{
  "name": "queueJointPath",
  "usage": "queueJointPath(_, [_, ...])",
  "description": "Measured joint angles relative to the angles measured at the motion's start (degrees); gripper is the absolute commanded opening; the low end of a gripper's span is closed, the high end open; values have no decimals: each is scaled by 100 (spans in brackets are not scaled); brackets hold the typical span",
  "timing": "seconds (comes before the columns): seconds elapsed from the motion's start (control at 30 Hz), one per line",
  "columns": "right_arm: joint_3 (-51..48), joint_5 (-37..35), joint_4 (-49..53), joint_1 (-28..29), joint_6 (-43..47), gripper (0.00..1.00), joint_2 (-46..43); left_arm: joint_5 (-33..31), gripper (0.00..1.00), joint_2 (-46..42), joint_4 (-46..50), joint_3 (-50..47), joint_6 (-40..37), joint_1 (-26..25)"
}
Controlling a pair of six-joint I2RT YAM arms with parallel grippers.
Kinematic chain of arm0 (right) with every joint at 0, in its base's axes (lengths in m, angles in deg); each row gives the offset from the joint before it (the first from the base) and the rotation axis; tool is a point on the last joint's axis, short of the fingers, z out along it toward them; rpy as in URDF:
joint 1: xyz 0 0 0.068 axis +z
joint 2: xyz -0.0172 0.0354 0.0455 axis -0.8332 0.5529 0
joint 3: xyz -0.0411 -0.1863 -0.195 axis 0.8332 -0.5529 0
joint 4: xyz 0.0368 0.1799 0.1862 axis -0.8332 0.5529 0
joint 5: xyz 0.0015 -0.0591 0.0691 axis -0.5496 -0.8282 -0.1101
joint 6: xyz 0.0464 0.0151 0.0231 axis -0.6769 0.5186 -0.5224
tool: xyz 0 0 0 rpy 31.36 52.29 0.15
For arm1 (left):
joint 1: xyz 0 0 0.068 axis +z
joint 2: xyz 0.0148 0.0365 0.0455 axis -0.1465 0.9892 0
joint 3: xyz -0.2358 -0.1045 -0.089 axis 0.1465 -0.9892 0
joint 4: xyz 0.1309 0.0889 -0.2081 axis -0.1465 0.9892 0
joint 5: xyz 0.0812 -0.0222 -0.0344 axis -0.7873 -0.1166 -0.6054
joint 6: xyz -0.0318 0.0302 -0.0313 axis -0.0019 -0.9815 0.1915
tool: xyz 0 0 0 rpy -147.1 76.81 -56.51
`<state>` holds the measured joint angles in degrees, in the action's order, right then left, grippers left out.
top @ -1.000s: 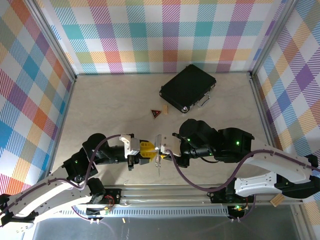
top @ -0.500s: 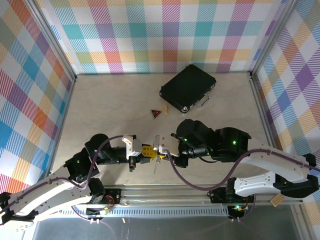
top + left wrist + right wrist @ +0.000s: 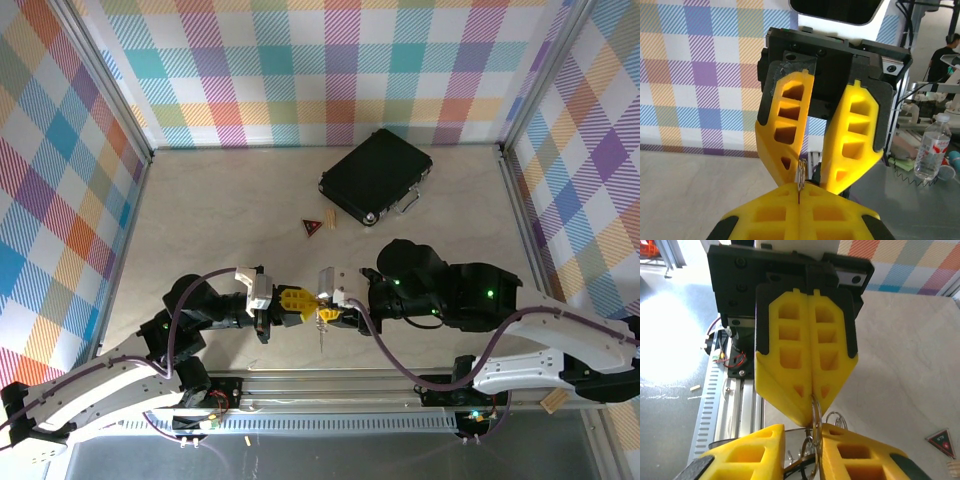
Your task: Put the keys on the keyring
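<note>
Keyring [image 3: 321, 318] is held up off the surface [image 3: 220, 210] near its near edge, caught between the two yellow claw tips that meet nose to nose. The left claw [image 3: 300, 305] is clenched on one silvery loop of it. The right claw [image 3: 328, 312] has its fingers parted, with the cluster of loops sitting in the gap; whether they press on the metal cannot be told. Farther back lie a small red-and-black triangular tag [image 3: 312, 226] and, to its right, the black case [image 3: 375, 175]. The case is shut with its latches toward the near side, so its contents are hidden. Compared with a second ago, the left arm has drawn slightly nearer the near edge, and its claw, then a little slack, is now tight. The meeting point of the claws has slid a touch right and nearer. The right arm's wrist has shifted rightward, and its fingers, closed before, have eased apart. The tag and case lie where they were. In the left wrist view the pinched loop is seen edge-on as a thin upright line rising from between the left claw's tips, with a second loop beside it. In the top view a fine strand [image 3: 322, 338] trails from the keyring straight toward the near edge, its long axis running near to far.
</note>
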<state>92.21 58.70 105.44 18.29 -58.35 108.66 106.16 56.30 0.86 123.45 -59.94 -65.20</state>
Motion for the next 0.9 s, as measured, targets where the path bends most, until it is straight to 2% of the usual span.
queueJointPath(0.3, [-101,7,-219,0,-87,0,-157,181,0,74,-601,-153,302,0])
queueJointPath(0.43, [-98,-26,-188,0,-81,0,-151,153,1,61,-496,-144,216,0])
queueJointPath(0.53, [-79,-153,-92,0,-55,0,-59,0,15,7,68,9,-125,0])
queueJointPath(0.6, [7,-238,26,0,-9,0,72,-140,17,-13,481,122,-352,0])
queueJointPath(0.67, [103,-308,186,0,28,0,210,-286,17,-35,861,225,-586,0])
queueJointPath(0.8, [210,-448,415,0,70,0,470,-520,8,-37,1521,376,-966,0])
queueJointPath(0.9, [289,-511,584,0,118,0,621,-621,6,-44,1832,422,-1156,0])
